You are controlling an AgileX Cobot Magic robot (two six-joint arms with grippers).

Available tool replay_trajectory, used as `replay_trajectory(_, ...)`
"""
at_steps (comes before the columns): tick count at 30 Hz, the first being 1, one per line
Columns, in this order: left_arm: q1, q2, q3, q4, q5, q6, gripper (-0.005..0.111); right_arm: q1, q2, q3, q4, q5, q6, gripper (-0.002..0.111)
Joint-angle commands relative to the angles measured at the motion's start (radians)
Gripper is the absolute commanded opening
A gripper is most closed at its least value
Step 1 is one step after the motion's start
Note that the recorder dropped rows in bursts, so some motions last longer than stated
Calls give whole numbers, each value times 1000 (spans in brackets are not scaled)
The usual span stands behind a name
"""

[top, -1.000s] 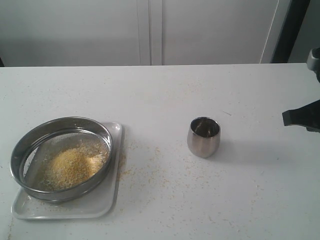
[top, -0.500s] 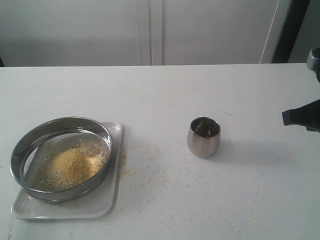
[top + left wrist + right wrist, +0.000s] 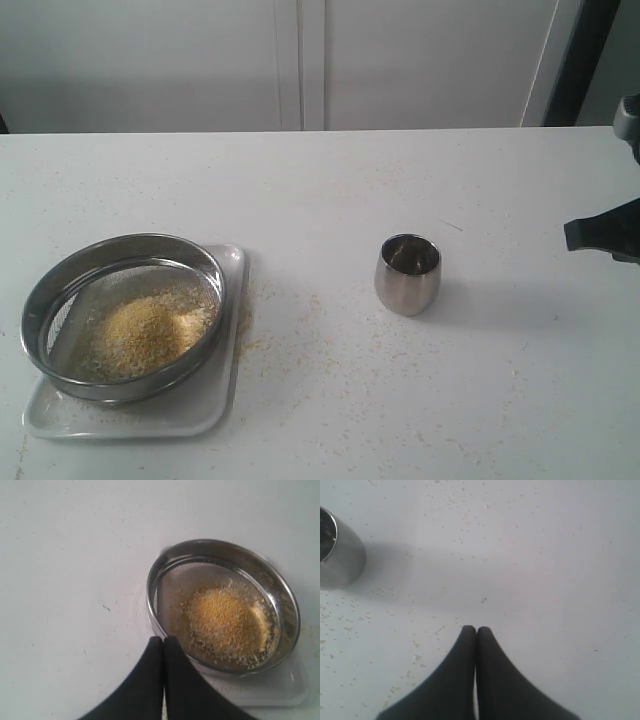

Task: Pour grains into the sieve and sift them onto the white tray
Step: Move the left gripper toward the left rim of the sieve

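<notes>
White table (image 3: 320, 200), stray specks all over. I see sieve (image 3: 120, 241) at 8 o'clock in exterior view, seated on tray (image 3: 215, 400). Golden heap of grains (image 3: 140, 335) on mesh, paler bits at heap's 3 o'clock edge. Left gripper (image 3: 163, 640) pressed together, holding nothing, near sieve rim. Right gripper (image 3: 476, 629) pressed together, holding nothing, over bare table. Sieve level, mouth up; round, no long axis. Cup (image 3: 407, 274) upright at its 3 o'clock.

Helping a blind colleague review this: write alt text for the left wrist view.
A round steel sieve holding a mound of golden-yellow grains sits on a white tray on a white table. The shut black left end effector has its tips close to the sieve's rim.
</notes>
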Motion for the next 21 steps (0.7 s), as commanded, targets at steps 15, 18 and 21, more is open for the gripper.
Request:
replay_trajectory(15,2,685,-437,-80,291,276,0,-4,-7,-5,0,-14,-9,0)
replay_trajectory(18,2,755,-488,-80,307,297,2,-4,-7,-5,0,-14,-9,0)
replay_trajectory(21,2,820,-531,-44,316,320,18,-4,-7,-5,0,-14,-9,0)
